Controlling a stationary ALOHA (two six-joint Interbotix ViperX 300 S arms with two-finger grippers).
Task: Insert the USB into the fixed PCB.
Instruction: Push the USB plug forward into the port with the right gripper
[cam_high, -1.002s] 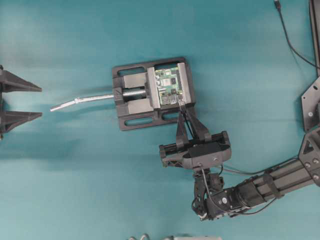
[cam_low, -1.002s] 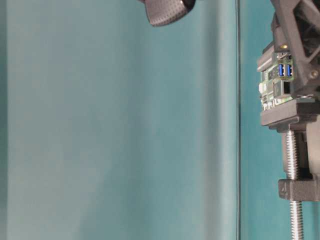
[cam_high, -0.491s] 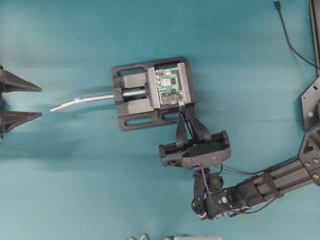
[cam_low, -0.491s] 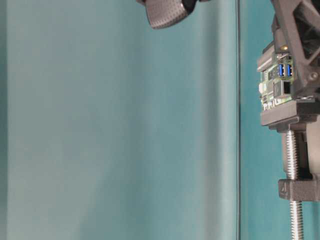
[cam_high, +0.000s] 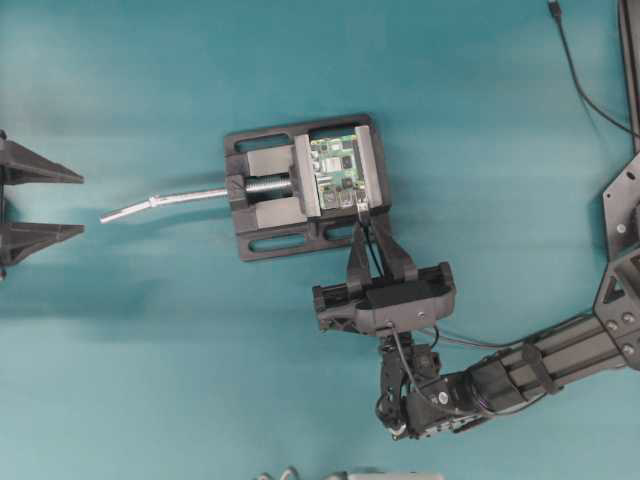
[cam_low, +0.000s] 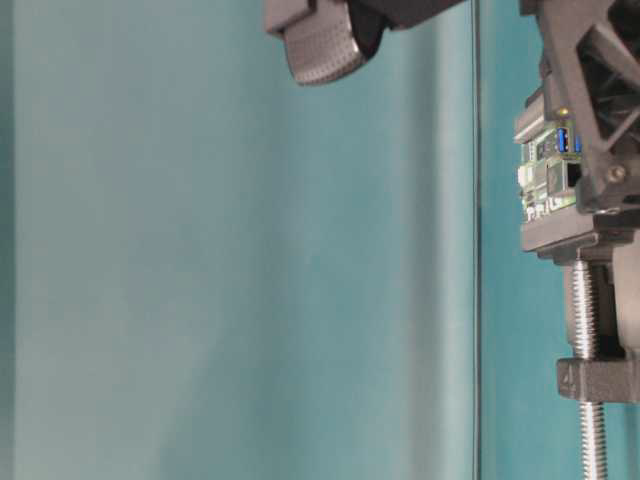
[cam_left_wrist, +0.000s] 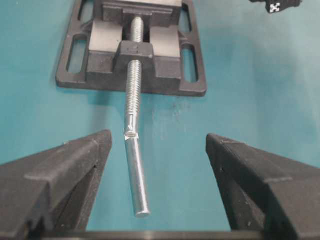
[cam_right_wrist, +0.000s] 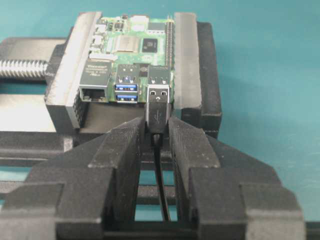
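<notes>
Small dark USB plug with metal tip (cam_right_wrist: 158, 102) sits right at the green rectangular PCB's (cam_right_wrist: 131, 42) right-hand port, tip touching or barely entering. Right pincer (cam_right_wrist: 156, 129) clenched on it, nudged slightly sideways along the PCB's edge over the last second; insertion not seated. Left pincer (cam_left_wrist: 159, 150) released, well apart from the PCB's black vise (cam_high: 262, 205) on the teal table (cam_high: 150, 350).

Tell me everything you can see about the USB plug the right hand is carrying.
The USB is a small plug with a dark body and a silver metal tip showing two square holes. A thin black cable trails back from it. The right hand pinches its body between both fingers, tip pointing at the fixed PCB, right at a port on the board's edge; whether it has entered is unclear.
</notes>
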